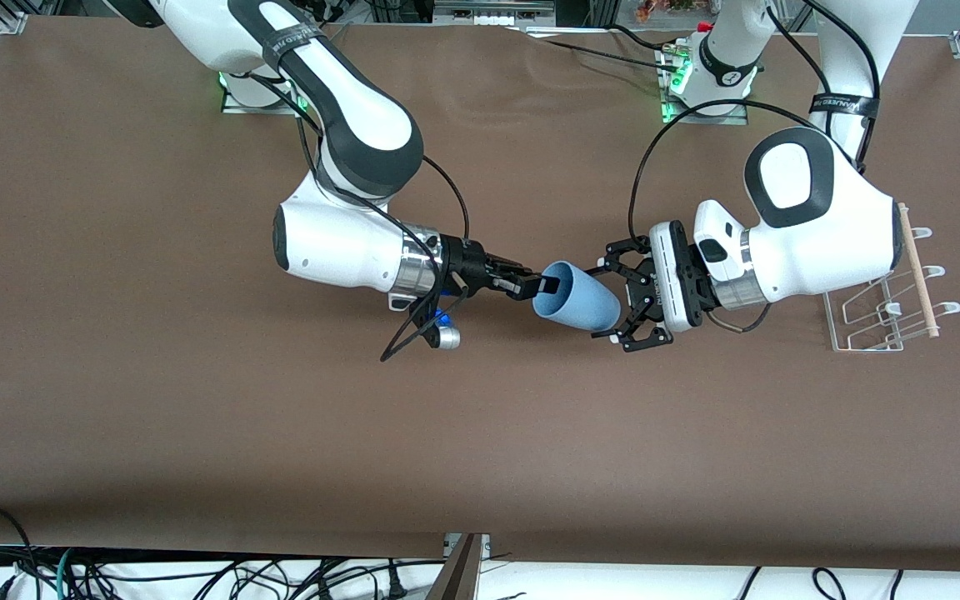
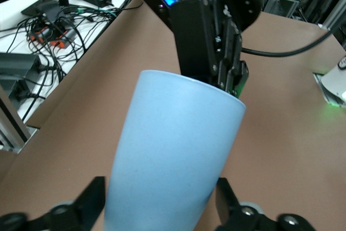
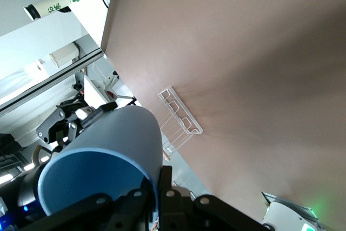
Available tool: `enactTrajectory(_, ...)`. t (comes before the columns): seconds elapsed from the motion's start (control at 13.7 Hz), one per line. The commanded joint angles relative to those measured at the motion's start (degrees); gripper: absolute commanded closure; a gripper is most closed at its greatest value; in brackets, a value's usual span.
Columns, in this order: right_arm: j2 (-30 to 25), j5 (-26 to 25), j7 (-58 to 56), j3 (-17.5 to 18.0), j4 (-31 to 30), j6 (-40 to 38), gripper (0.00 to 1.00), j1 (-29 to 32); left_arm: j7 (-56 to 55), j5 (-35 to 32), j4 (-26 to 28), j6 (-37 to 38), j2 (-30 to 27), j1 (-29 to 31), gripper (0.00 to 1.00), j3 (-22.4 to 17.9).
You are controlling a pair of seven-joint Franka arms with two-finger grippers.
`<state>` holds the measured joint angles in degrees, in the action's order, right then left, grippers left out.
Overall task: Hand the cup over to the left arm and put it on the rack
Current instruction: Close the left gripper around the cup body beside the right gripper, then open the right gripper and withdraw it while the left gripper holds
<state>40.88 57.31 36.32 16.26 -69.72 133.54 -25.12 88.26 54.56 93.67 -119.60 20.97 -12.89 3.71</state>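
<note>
The light-blue cup [image 1: 576,297] is held on its side in the air over the middle of the table. My right gripper [image 1: 540,286] is shut on its rim, one finger inside the mouth and one outside, as the right wrist view [image 3: 159,187] shows on the cup [image 3: 102,155]. My left gripper [image 1: 605,302] is open and straddles the cup's base end. In the left wrist view [image 2: 159,201] its fingers [image 2: 92,198] flank the cup [image 2: 173,155], with the right gripper [image 2: 216,63] at the rim. The rack [image 1: 888,308] stands at the left arm's end of the table, partly hidden under that arm.
The brown table [image 1: 197,433] spreads around both arms. The rack also shows in the right wrist view [image 3: 178,114]. Loose cables [image 1: 197,575] lie past the table edge nearest the front camera. The arm bases [image 1: 701,92] stand along the edge farthest from that camera.
</note>
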Motion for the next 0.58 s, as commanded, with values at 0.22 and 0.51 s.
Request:
enactTrajectory(0.22, 0.78, 0.96, 0.51, 0.97, 1.87, -0.73, 1.0, 0.34, 2.97, 1.34, 0.11, 0.94, -0.23, 0.15, 0.87, -0.19)
enactTrajectory(0.51, 0.52, 0.96, 0.33, 0.79, 1.96, -0.82, 0.0, 0.86, 2.8, 1.34, -0.07, 2.26, -0.4, 0.5, 0.89, -0.28)
